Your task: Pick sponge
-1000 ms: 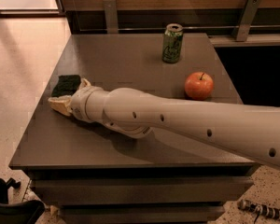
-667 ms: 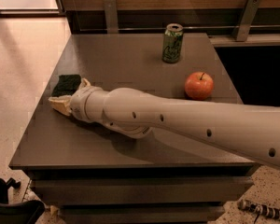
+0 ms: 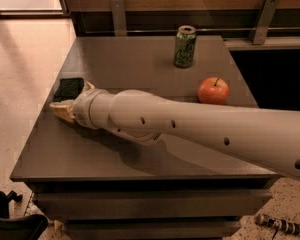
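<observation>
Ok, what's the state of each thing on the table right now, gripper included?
sponge: held in the gripper, green side up, just starting to lift.
gripper: down low, closed on the sponge.
can: standing upright at the back.
apple: resting stem up, apart from the can.

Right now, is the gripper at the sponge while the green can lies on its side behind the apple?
Not quite: the camera view shows the green can standing upright, behind the apple. The gripper is indeed at the sponge, near the left edge of the table.
</observation>
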